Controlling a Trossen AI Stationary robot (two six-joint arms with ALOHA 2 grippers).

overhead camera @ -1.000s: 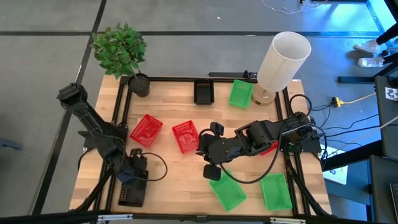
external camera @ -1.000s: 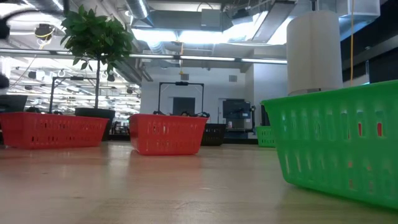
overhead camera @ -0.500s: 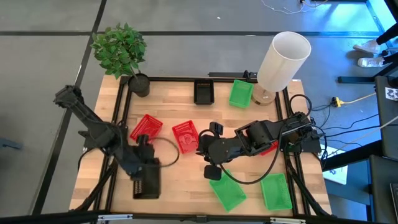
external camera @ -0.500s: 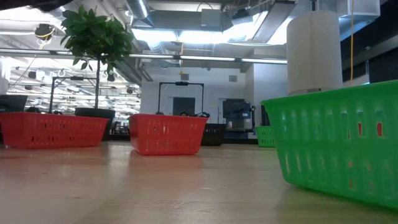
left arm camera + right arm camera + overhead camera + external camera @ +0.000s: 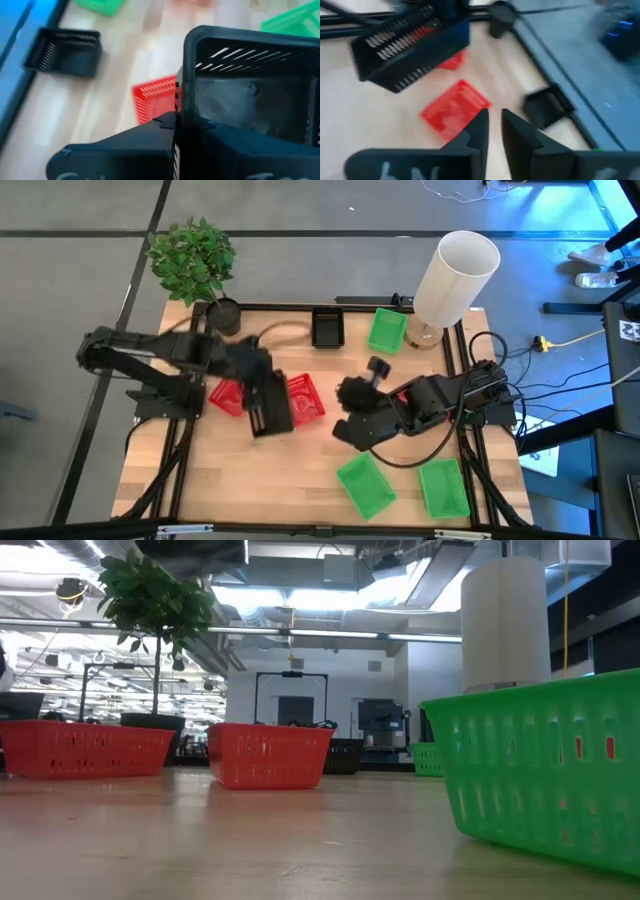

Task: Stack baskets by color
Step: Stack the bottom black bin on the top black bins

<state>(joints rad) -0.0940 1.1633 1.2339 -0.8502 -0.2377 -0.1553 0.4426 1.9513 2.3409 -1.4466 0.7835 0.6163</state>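
The left gripper (image 5: pixel 262 385) is clamped on the rim of a black basket (image 5: pixel 268 402) and holds it in the air over the middle of the bench (image 5: pixel 300 460), above two red baskets: one (image 5: pixel 306 398) just beside it and another (image 5: pixel 226 396) nearer the left edge. From the left wrist, the gripper's fingers (image 5: pixel 165 135) pinch the black basket's wall. The right gripper (image 5: pixel 492 131) hangs over the bench right of centre, fingers a narrow gap apart with nothing between them. A second black basket (image 5: pixel 328 328) and a green basket (image 5: pixel 386 330) lie along the far edge, next to a tall white cylinder (image 5: pixel 455 275) (a potted plant (image 5: pixel 195 265) stands at the far left corner). Two more green baskets, one (image 5: pixel 365 485) left of the other (image 5: pixel 443 487), lie by the near edge toward the right corner.
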